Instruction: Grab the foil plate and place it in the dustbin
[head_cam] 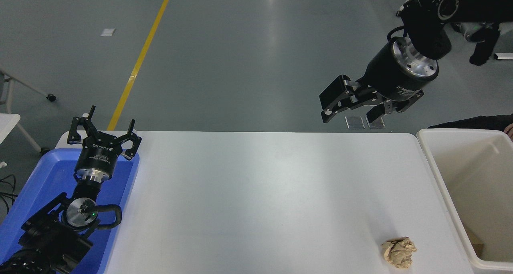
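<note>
The foil plate is not in view. The dustbin point(439, 174) is a cream-white bin at the table's right edge; what shows of its inside holds only a small brown scrap at the bottom. My right gripper point(348, 117) hangs open and empty in the air over the table's far edge, up and left of the dustbin. My left gripper point(112, 115) is parked open over the blue tray at the lower left.
A tan paper wad point(398, 251) lies on the white table point(256, 194) near its front right, next to the dustbin. A blue plastic tray point(44, 178) sits at the left edge. A person's dark sleeve point(473, 123) shows behind the dustbin.
</note>
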{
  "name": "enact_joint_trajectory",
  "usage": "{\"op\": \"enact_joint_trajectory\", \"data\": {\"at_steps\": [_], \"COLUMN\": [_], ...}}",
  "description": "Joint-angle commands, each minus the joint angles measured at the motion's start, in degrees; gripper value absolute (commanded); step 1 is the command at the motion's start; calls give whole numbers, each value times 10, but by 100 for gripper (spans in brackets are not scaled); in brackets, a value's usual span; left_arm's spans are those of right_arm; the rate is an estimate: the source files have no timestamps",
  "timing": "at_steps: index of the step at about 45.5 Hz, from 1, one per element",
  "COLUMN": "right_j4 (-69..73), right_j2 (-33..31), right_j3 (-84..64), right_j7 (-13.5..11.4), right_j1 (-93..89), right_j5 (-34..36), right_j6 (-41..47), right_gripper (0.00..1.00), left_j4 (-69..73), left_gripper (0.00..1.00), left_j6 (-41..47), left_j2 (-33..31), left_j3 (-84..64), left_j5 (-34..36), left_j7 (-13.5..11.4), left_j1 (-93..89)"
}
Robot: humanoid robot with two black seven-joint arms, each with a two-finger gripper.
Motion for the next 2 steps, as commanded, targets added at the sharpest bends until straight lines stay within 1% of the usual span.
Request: {"op": "enact_joint_trajectory", "data": {"at_steps": [1,2], "right_j4": [32,32], "right_j2": [-27,-27], "right_j3": [-11,-10], "right_j7": [-1,-1], "right_j1": [19,19], "right_j5": [5,6], "right_j6": [3,3], "right_gripper": [100,100], "left_j4": [0,0], "left_gripper": [100,100], "left_j6": [0,0], "left_j2": [0,0], "left_j3": [-1,0], "left_j5": [0,0], "left_j7": [0,0], "left_j1": [0,0]}}
